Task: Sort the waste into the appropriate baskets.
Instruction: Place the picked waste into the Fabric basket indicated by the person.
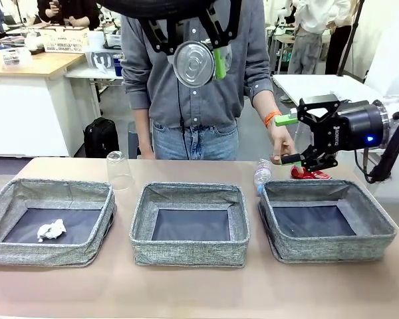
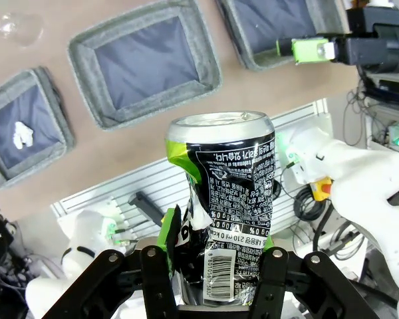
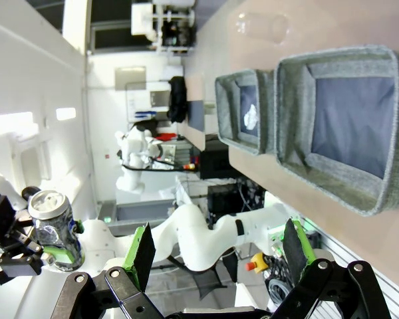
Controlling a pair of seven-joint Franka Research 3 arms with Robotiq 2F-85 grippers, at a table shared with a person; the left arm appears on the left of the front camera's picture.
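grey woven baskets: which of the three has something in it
The leftmost basket: a crumpled white tissue lies on its dark bottom; the middle basket and right basket hold nothing.

Left gripper [image 1: 194, 61] is up high, clamped on the drink can [image 1: 193, 68], silver end facing us. Right gripper [image 1: 289, 139] gapes wide near the crushed red can [image 1: 310, 174], with the person's hand [image 1: 280, 143] right by its fingers. Crumpled tissue [image 1: 51, 230] lies in the left basket [image 1: 46, 254]. Clear cup [image 1: 118, 171] stands and water bottle [image 1: 262, 174] lies on the table [image 1: 199, 292].
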